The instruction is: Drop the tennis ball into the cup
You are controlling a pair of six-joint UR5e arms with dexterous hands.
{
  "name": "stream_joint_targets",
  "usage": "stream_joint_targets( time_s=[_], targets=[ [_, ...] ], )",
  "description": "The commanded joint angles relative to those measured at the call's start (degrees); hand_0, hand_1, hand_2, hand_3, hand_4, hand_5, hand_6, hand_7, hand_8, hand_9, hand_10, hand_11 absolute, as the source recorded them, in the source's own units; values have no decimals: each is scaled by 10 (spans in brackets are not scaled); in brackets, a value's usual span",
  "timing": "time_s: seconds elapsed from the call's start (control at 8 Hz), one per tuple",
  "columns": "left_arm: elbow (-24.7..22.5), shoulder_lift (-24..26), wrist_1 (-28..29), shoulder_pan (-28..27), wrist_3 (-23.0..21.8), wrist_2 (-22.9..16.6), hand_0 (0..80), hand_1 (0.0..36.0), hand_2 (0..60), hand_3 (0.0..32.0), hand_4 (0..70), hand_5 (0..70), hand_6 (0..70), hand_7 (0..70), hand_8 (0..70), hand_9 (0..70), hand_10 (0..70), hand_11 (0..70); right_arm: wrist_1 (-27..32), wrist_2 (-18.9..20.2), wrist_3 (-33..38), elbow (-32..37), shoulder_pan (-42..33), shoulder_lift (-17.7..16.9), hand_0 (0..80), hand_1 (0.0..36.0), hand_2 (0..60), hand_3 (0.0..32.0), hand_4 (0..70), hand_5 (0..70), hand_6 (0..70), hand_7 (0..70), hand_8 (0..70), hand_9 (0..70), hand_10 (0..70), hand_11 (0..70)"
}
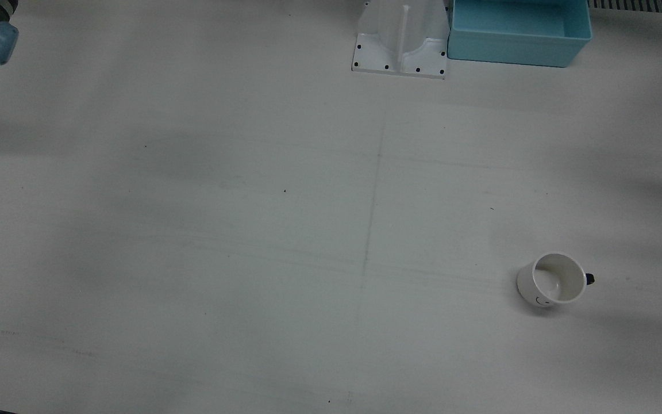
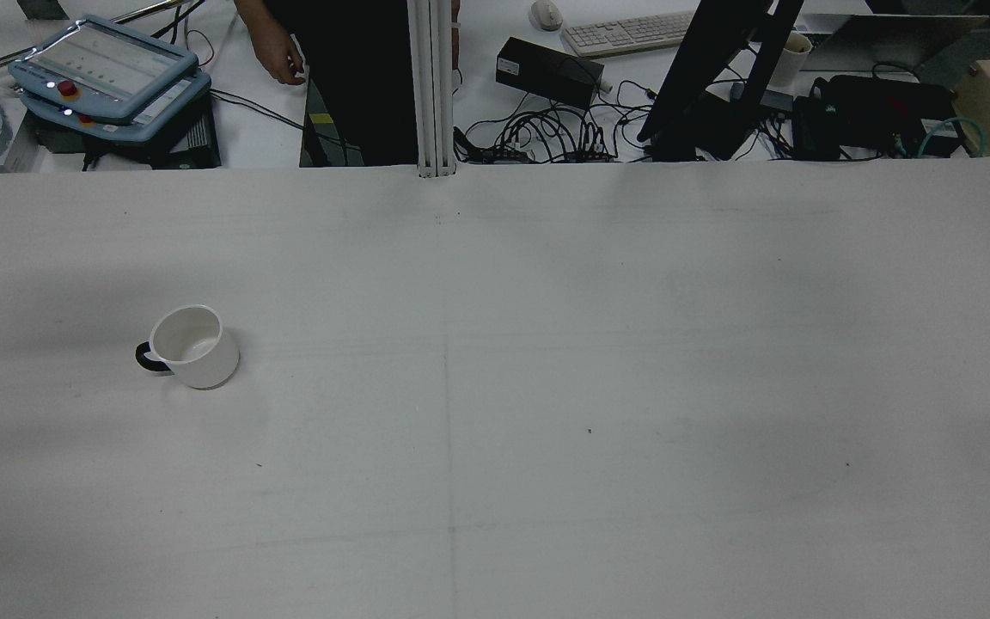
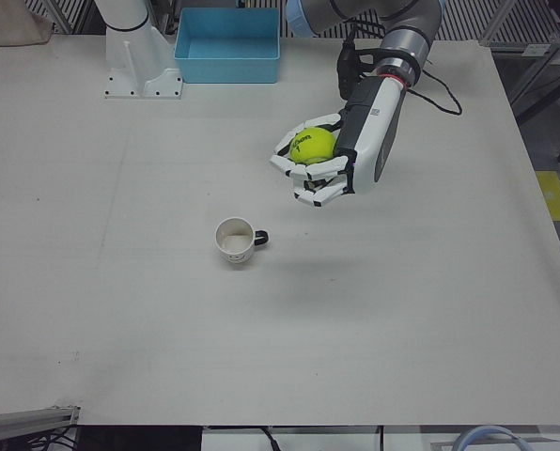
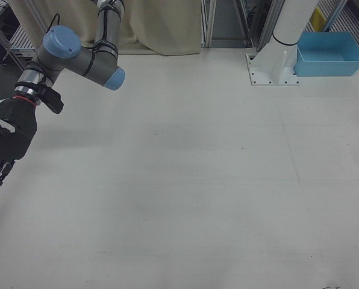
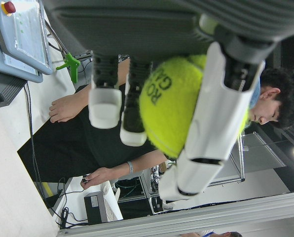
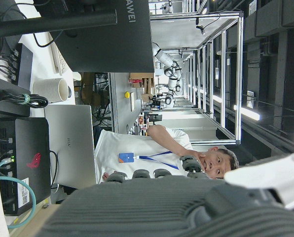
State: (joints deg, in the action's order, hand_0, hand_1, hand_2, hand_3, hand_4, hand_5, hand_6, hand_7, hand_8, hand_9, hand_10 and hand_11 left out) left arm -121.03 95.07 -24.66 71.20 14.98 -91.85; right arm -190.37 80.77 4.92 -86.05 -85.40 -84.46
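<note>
A white cup [image 3: 235, 241] with a dark handle stands upright on the table; it also shows in the front view [image 1: 551, 280] and rear view [image 2: 190, 346], and looks empty. My left hand [image 3: 322, 160] is shut on a yellow-green tennis ball [image 3: 312, 146], held in the air up and to the right of the cup in the left-front view. The left hand view shows the fingers wrapped round the ball [image 5: 179, 106]. My right hand [image 4: 2, 150] hangs at the left edge of the right-front view, fingers spread, holding nothing.
A light blue bin [image 3: 227, 45] and a white arm pedestal [image 3: 134, 56] stand at the robot's side of the table. A person, a teach pendant [image 2: 104, 73], cables and a monitor lie beyond the far edge in the rear view.
</note>
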Motion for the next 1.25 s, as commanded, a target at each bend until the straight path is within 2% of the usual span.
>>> stream_joint_targets(
  time_s=[0.0,0.38,0.88,1.0,1.12],
  targets=[
    [-11,6,-10,-24,0,1,793,360,600,0,619,251,359,700,697,700,700,700,0,0,0,0,0,0,0,0,0,0,0,0,0,0,0,0,0,0],
    [-8,49,-43,-108,3,11,797,360,600,0,618,251,358,700,696,700,700,700,0,0,0,0,0,0,0,0,0,0,0,0,0,0,0,0,0,0],
    [4,47,-41,-123,15,15,800,360,600,0,607,251,356,700,694,700,700,700,0,0,0,0,0,0,0,0,0,0,0,0,0,0,0,0,0,0],
    [4,50,-33,-175,34,20,800,360,600,0,605,251,355,700,691,700,700,700,0,0,0,1,1,0,0,0,0,0,0,0,0,0,0,0,0,0],
    [4,50,-34,-215,34,58,800,360,600,0,594,251,351,700,684,700,700,700,0,0,0,1,0,0,0,0,0,0,0,0,0,0,0,0,0,0]
  ],
)
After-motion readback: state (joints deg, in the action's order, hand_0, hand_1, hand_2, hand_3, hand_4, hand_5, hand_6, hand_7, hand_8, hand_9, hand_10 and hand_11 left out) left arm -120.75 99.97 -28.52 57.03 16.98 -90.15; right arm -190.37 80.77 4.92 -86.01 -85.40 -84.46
